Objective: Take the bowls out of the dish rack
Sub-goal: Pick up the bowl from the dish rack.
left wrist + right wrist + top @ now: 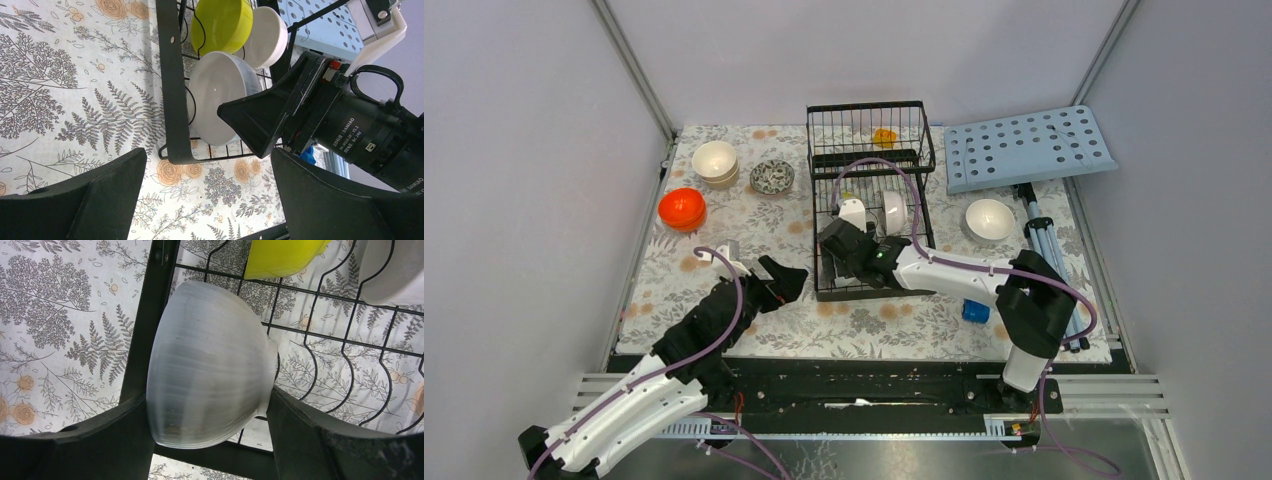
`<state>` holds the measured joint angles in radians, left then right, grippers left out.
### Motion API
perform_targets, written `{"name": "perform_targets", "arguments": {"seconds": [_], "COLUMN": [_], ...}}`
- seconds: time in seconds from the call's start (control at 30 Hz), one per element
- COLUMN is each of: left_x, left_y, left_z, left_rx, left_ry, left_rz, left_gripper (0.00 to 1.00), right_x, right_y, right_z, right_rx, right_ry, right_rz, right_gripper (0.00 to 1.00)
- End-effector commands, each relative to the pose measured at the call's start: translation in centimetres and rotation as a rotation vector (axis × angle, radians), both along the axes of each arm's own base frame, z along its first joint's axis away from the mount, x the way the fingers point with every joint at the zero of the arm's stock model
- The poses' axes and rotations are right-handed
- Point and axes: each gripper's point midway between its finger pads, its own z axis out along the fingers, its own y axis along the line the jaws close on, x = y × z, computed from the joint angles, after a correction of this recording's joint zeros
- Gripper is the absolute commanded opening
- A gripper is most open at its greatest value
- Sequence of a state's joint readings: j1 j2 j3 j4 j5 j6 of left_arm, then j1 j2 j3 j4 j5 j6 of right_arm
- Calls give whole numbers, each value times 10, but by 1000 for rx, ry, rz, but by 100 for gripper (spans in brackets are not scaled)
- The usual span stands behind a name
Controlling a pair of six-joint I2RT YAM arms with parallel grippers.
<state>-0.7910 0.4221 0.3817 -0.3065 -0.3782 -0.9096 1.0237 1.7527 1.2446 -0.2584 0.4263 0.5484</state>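
Observation:
The black wire dish rack (828, 283) stands mid-table. My right gripper (849, 240) reaches into its flat base and is shut on a white bowl (210, 385) standing on edge; its fingers press both sides. The same bowl shows in the left wrist view (215, 95), with a yellow-green bowl (222, 22) and another white bowl (267, 35) behind it in the rack. An orange bowl (884, 136) sits in the raised basket. On the cloth lie stacked white bowls (715, 160), a dark-patterned bowl (772, 176), an orange bowl (682, 208) and a white bowl (990, 219). My left gripper (769, 280) is open and empty, left of the rack.
A light-blue perforated board (1027, 147) lies at the back right, with a tripod stand (1049, 260) below it. A small blue object (975, 311) sits beside my right arm. Grey walls close in both sides and the back.

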Motion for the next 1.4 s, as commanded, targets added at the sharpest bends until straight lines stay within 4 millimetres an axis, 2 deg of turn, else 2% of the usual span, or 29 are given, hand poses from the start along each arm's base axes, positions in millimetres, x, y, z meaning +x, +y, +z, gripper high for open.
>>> {"name": "perform_targets", "arguments": {"seconds": [0.0, 0.23, 0.6, 1.37], "left_x": [3, 3, 3, 5], "left_y": [0, 0, 1, -1], "left_z": [5, 3, 3, 5], "left_rx": [-10, -9, -9, -2], "left_ry": [-17, -13, -14, -16], "left_rz": [13, 12, 15, 13], "left_gripper": [99, 99, 99, 99], "right_x": [9, 7, 5, 5], "right_y": [9, 10, 10, -5], "right_z": [50, 48, 63, 73], "right_rx": [53, 32, 31, -23], "right_ry": [-94, -86, -114, -145], "right_rz": [0, 10, 11, -10], "right_gripper": [0, 0, 0, 0]}}
